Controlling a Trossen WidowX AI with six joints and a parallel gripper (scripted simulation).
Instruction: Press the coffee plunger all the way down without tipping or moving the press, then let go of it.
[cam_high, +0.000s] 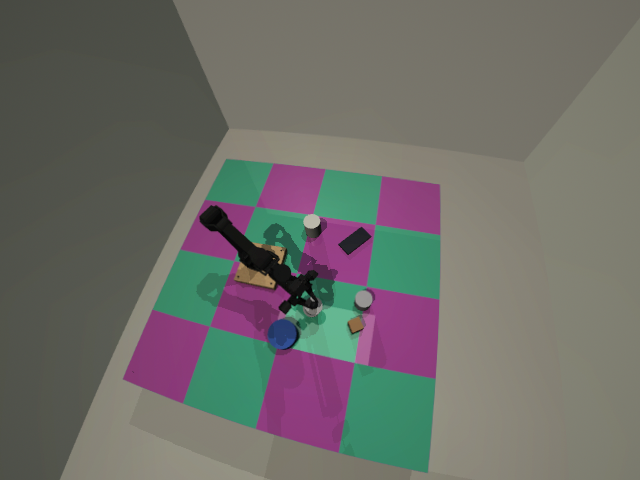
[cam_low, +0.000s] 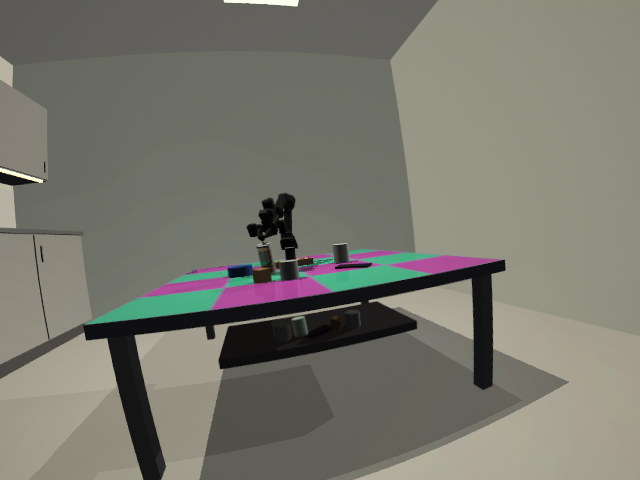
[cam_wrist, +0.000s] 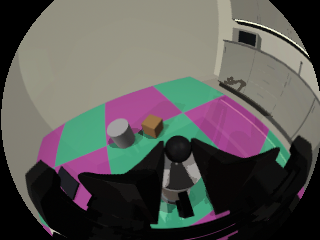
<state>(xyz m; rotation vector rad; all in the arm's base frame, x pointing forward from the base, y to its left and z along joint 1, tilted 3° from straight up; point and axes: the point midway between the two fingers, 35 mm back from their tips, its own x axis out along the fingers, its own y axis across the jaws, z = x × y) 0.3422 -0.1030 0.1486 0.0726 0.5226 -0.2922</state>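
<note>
One axis matters: our claw (cam_wrist: 179, 160) is clenched on the knob (cam_wrist: 178, 148) w/ the press (cam_low: 264, 255) upright directly below, so we'd push straight down.

from my seat the gripper (cam_high: 308, 299) sat clamped on the plunger knob (cam_wrist: 178, 148), hemmed by a blue bowl (cam_high: 282, 333) close on one side. a grey cup (cam_high: 363, 299) and a brown block (cam_high: 355, 324) stood near on the other, leaving a bare lane between them.
</note>
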